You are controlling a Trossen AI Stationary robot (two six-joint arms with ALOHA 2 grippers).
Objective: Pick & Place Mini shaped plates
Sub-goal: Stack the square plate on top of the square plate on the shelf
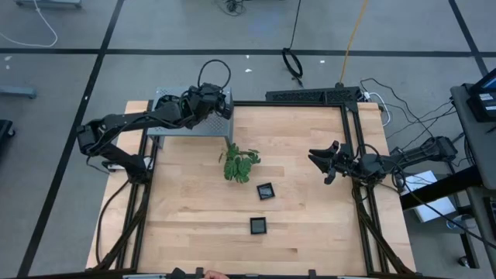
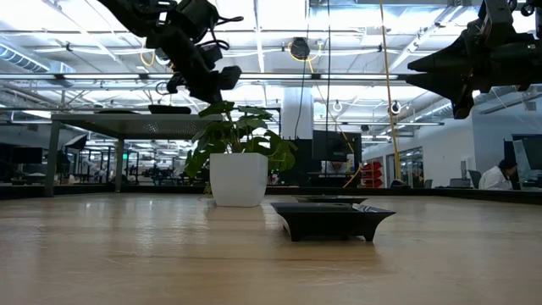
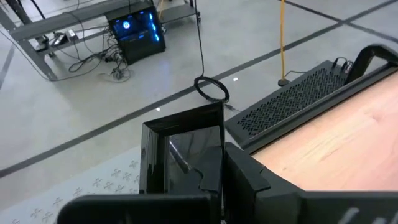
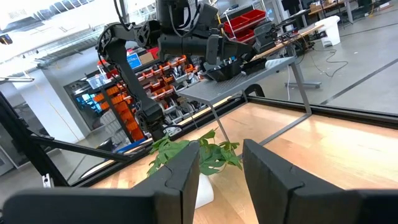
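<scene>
While the left gripper [image 1: 221, 105] hangs over the grey perforated metal shelf [image 1: 174, 128] in the high view, two small glossy black square plates [image 1: 265, 191] [image 1: 258, 225] lie on the wooden table [image 1: 310, 232] in front of the green potted plant [image 1: 240, 164]. The left wrist view shows its fingers clamped on another black plate [image 3: 186, 158], probably for placing there. The right gripper [image 4: 221, 174] waits part-open, empty, above the table's right side.

A small green plant [image 1: 239, 164] in a white pot [image 2: 238, 179] is standing mid-table, between the two grippers. A grey perforated metal stand [image 1: 180, 124] is sitting under the left gripper, at the wooden table's [image 1: 194, 225] far corner.
</scene>
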